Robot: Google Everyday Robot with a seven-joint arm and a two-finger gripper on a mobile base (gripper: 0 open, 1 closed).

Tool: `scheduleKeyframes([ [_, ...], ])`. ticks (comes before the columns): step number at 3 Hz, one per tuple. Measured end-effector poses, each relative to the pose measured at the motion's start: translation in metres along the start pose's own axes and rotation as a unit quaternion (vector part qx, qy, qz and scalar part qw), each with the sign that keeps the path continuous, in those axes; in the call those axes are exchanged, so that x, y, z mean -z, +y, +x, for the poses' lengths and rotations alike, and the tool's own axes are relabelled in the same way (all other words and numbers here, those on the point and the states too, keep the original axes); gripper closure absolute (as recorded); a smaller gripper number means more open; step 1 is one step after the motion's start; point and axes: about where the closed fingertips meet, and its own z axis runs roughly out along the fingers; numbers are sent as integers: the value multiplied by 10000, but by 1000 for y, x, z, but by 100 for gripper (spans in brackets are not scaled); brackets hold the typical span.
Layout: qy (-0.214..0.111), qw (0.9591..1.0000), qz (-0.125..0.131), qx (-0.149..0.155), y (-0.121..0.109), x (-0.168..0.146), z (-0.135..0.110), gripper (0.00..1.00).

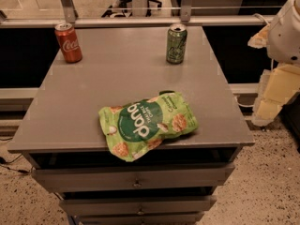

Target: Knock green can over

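**Camera view, looking down on a grey table (pixel 70 125) with drawers (pixel 136 179) beneath.** The green can (pixel 176 43) stood upright near the back edge of the top, right of centre, silver lid uppermost; its pale markings were too small to read. A red can (pixel 68 42) stood upright near the back left corner, well apart from the green can; part of its white script was legible. A flat green snack bag (pixel 147 124) lay near the front edge, one lower corner overhanging the lip; a small dark shape at its upper edge could not be identified. The arm (pixel 287 29) appeared at the right border, off the table's right side, its white housing cut off by the frame; the gripper (pixel 271 100) hung below it as pale yellow blocks, beside the table's right edge, well apart from the green can and touching nothing visible; how far it was open could not be told, and no object was seen in its hold. The lowest drawers were cut off by the bottom border. Behind the table ran a metal railing (pixel 140 21); beyond it, a chair base (pixel 136 3) was cropped by the top border; speckled floor (pixel 272 191) showed at lower right.
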Motion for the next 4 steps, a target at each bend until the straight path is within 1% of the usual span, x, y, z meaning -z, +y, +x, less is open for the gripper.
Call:
scheduleKeyframes([
  [1, -53, 10000, 34, 0, -3, -1, -1, 0],
  [2, -400, 9990, 182, -32, -26, -15, -3, 0],
  [3, -895, 9949, 450, -73, -69, -40, -12, 0],
  [4, -1593, 9832, 799, -381, -136, -74, -28, 0],
])
